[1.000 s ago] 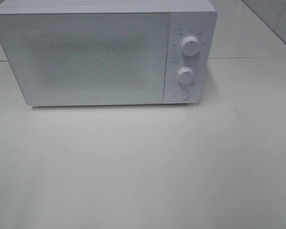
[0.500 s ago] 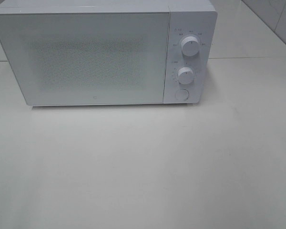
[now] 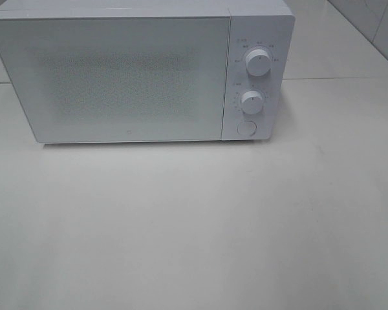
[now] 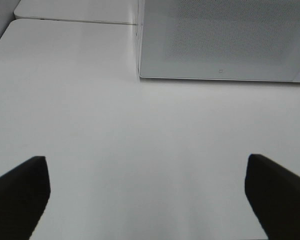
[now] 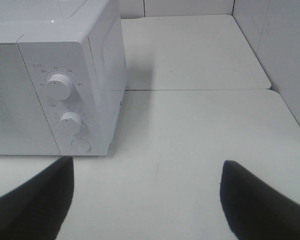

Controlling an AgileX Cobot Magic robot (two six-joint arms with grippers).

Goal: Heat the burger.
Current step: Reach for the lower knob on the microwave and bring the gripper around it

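Note:
The burger is out of view in every view. A white microwave [image 3: 129,77] stands at the back of the white table with its door shut; the speckled door window shows nothing inside. My left gripper [image 4: 146,165] hovers open over bare table, facing the door's lower corner [image 4: 225,40]. In front of and to the right of the microwave, my right gripper [image 5: 147,167] is open with nothing between its fingers. Neither arm appears in the exterior high view.
The control panel carries two round knobs [image 3: 257,62] [image 3: 251,101] and a round button [image 3: 246,128] below them. A tiled wall [image 5: 280,55] rises on the right. A seam [image 5: 200,90] crosses the table beside the microwave.

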